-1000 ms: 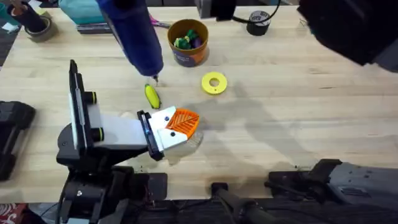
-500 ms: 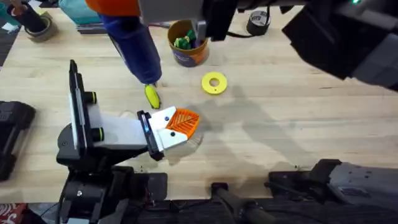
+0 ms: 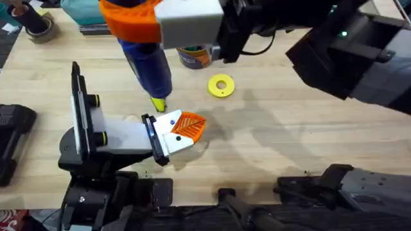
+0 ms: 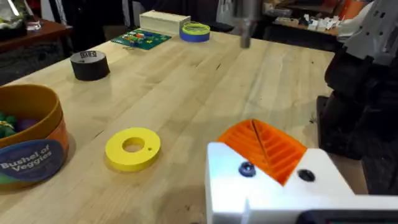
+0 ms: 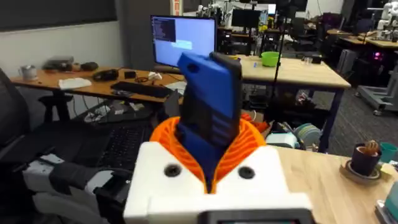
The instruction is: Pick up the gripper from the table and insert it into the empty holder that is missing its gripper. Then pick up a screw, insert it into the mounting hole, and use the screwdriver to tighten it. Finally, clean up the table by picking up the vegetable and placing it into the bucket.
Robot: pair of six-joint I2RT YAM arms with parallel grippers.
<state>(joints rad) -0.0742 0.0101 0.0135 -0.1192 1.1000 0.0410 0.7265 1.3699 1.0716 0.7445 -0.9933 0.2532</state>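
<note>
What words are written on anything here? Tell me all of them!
"Bushel of Veggies": white letters on the dark blue band of the round orange-yellow bucket.
Black tape roll: a pale label on top, too blurred to read.
Computer monitor in the room behind: screen text too small to read.

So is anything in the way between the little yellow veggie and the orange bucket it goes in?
Yes. In the overhead view the blue screwdriver, held by the right gripper, hangs over the stretch of table between the vegetable and the bucket. The yellow ring lies off to the side.
</note>
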